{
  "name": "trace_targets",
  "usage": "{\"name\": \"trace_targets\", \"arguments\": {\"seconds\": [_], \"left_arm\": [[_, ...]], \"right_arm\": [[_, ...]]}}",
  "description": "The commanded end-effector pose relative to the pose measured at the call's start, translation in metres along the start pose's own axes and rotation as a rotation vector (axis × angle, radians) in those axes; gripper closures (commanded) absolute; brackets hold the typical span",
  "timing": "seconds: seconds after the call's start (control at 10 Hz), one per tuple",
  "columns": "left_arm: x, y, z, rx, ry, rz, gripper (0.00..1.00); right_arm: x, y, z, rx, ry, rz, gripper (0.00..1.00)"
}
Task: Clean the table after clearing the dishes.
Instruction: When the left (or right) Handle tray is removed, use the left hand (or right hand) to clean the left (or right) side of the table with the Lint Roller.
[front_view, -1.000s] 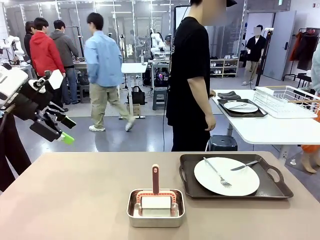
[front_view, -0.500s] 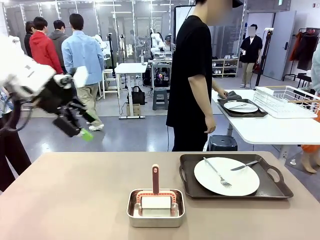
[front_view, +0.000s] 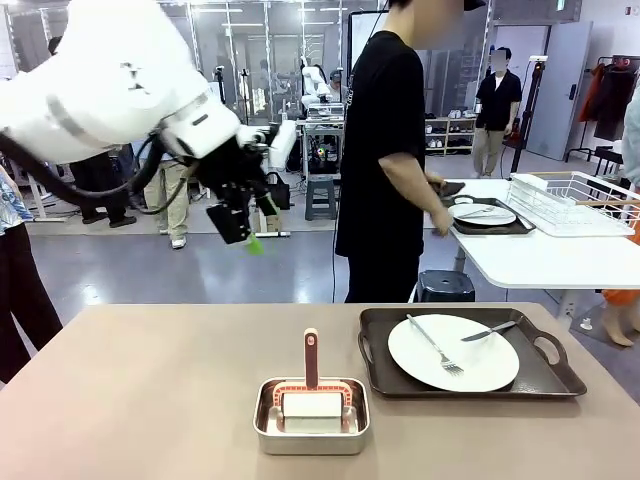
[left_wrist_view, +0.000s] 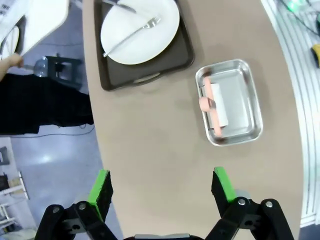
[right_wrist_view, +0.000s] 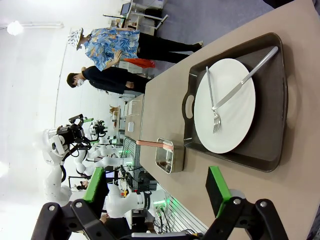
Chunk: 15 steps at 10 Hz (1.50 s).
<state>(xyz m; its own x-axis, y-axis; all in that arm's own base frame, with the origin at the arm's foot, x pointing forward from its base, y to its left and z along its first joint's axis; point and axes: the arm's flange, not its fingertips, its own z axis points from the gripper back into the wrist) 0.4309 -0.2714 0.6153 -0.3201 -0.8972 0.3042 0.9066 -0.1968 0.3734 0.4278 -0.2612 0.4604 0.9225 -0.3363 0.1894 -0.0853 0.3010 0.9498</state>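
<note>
Two grippers stand wide open, and both hold nothing. The left gripper (front_view: 245, 232) hangs high in the air over the far left part of the table (front_view: 150, 400), well apart from everything on it. In its wrist view it looks down on the table top: the pan (left_wrist_view: 230, 102) lies ahead of its fingers, and the near tray (left_wrist_view: 145, 75) lies beyond the pan. In the right wrist view, the right gripper (right_wrist_view: 156, 182) is also above the table, and that same tray lies ahead of it with the pan to one side of it.

The table top is plain, matte and beige-brown. The trays are dark brown rectangles with rounded corners and cut-out handles. The plates are round, flat and white. The pan is small, rectangular and of shiny steel. In it stands a tool (front_view: 311, 360) with a red-brown handle and a white block.

There are two trays and two plates. The near plate (front_view: 453, 352) lies on the near tray with one fork (front_view: 437, 346) and one knife (front_view: 490, 331). The far tray (front_view: 490, 228) lies on the white table (front_view: 540, 262) beside the wire rack (front_view: 570, 200) and bears the far plate (front_view: 481, 213); its cutlery is too small to count. A person (front_view: 385, 150) in black has both hands at that tray's end.
</note>
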Motion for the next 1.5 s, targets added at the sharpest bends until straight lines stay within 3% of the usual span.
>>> {"name": "trace_targets", "arguments": {"seconds": [0.0,0.3,0.4,0.8,1.4], "left_arm": [[0.023,0.007,-0.013,-0.038,0.1,-0.013,0.0],[0.047,-0.009,-0.036,-0.215,0.168,0.072,0.0],[0.048,-0.021,-0.059,-0.225,0.195,0.16,0.0],[0.048,-0.031,-0.094,-0.243,0.147,0.24,0.0],[0.05,-0.043,-0.143,-0.303,0.188,0.25,0.0]], "right_arm": [[-0.001,0.003,0.001,0.004,-0.003,0.004,0.0],[-0.001,0.003,0.001,0.004,-0.003,0.004,0.0],[-0.001,0.003,0.001,0.004,-0.003,0.004,0.0],[-0.001,0.003,0.001,0.004,-0.003,0.004,0.0],[-0.001,0.003,0.001,0.004,-0.003,0.004,0.0]]}}
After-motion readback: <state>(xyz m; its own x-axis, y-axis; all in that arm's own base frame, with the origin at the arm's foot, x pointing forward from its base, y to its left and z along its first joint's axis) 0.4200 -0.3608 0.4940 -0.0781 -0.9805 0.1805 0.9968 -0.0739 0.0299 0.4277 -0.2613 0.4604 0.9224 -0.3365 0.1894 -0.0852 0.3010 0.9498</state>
